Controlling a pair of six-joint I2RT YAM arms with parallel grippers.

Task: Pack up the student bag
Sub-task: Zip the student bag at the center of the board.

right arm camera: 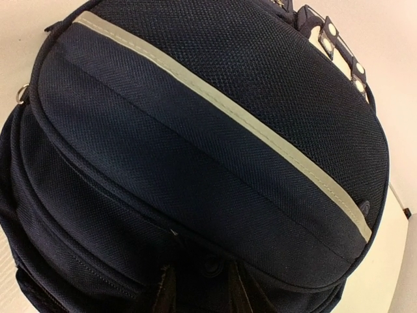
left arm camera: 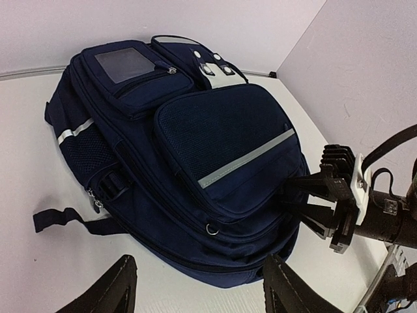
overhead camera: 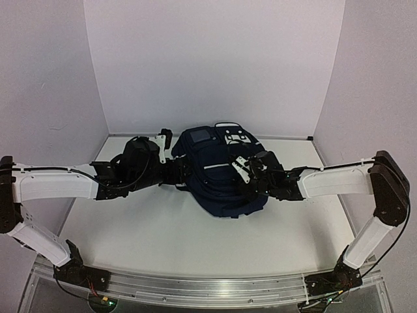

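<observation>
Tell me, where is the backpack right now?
In the top view, the student bag lies on the table toward the back, between the left claw and the right claw.

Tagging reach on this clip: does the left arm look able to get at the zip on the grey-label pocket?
Probably yes. The left gripper stands open facing the student bag, the zip lies uncovered on top, and the right gripper sits at the bag's right side.
</observation>
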